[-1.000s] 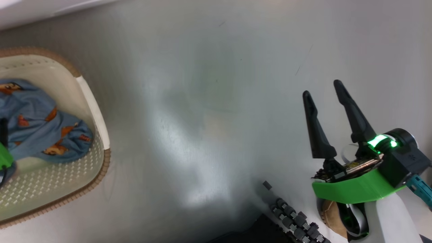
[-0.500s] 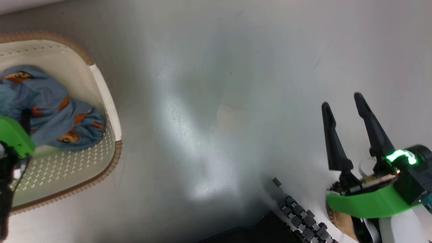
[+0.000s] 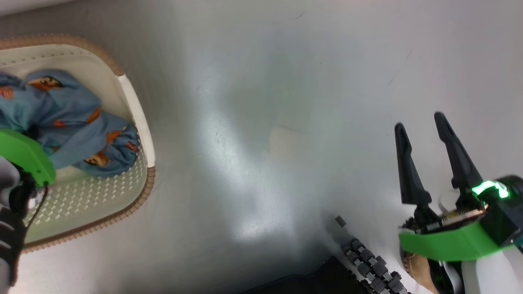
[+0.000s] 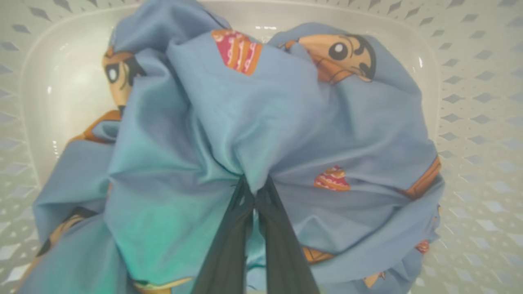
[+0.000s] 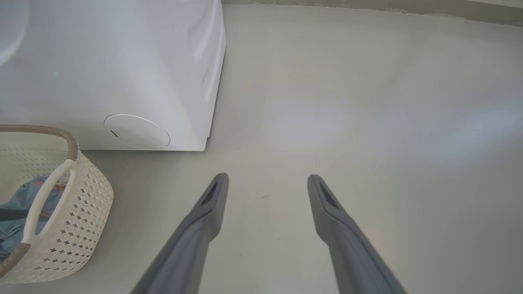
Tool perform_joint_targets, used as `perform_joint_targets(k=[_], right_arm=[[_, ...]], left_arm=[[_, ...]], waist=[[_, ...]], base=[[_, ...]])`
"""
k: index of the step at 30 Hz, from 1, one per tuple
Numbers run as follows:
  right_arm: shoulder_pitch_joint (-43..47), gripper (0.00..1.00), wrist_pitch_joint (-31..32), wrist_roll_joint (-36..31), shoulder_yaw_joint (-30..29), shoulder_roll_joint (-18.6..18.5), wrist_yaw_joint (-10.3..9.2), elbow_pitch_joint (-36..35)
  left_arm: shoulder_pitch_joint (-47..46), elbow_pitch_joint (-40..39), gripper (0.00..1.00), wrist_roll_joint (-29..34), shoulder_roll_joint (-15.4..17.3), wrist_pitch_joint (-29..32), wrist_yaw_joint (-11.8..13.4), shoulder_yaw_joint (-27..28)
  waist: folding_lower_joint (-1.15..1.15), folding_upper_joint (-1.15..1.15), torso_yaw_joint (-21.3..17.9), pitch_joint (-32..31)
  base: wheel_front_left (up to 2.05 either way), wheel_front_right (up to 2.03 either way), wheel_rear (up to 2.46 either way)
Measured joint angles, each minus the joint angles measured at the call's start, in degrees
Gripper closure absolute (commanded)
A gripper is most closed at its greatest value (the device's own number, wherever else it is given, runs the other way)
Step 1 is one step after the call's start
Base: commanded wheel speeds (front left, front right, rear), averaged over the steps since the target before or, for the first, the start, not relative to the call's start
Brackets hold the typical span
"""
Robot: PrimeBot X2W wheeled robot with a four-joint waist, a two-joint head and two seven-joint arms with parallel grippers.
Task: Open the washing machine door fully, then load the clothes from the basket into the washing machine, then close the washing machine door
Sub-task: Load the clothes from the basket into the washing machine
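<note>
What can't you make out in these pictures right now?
- Left wrist view: the left gripper fingertips, buried in the clothes.
- Right wrist view: the washing machine, upper part cut off by the top edge.
- Head view: the basket, left part cut off by the edge.

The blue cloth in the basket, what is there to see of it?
The blue garment is soft, thin-looking fabric printed with orange-brown cartoon faces and small red-and-orange cakes. It lies crumpled in a heap inside the cream perforated basket, covering part of its floor. The left gripper reaches into it from above, jaws shut on a gathered fold near the middle, so the cloth puckers around them.
</note>
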Motion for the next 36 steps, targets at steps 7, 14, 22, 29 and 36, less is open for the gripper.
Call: perform_joint_targets(k=[7, 14, 22, 29, 36], right_arm=[[-5.2, 0.00, 0.0, 0.5, 0.5, 0.0, 0.00, 2.2], [-6.6, 0.00, 0.0, 0.6, 0.0, -0.1, 0.00, 5.1], [-6.5, 0.00, 0.0, -0.3, -0.5, -0.1, 0.00, 8.5], [-4.7, 0.00, 0.0, -1.1, -1.1, -0.2, 0.00, 11.4], [-0.5, 0.00, 0.0, -1.6, -1.2, -0.3, 0.00, 13.7]], left_arm=[[-0.4, -2.5, 1.00, -3.3, 2.5, -4.4, -0.1, -0.2], [5.3, -7.3, 1.00, -7.5, 0.8, -8.5, -0.1, -2.1], [13.0, -12.1, 1.00, -11.2, -1.5, -12.1, -0.1, -4.8], [22.0, -17.0, 1.00, -12.0, -3.8, -13.2, -0.1, -5.3], [32.5, -25.8, 1.00, -8.0, -5.0, -13.2, 1.7, 1.6]], waist=[[0.00, 0.00, 0.8, -0.4], [0.00, 0.00, 2.4, -3.8], [0.00, 0.00, 5.5, -11.1], [0.00, 0.00, 8.7, -20.1], [0.00, 0.00, 11.1, -28.6]], base=[[0.00, 0.00, 0.00], [0.00, 0.00, 0.00], [0.00, 0.00, 0.00], [0.00, 0.00, 0.00], [0.00, 0.00, 0.00]])
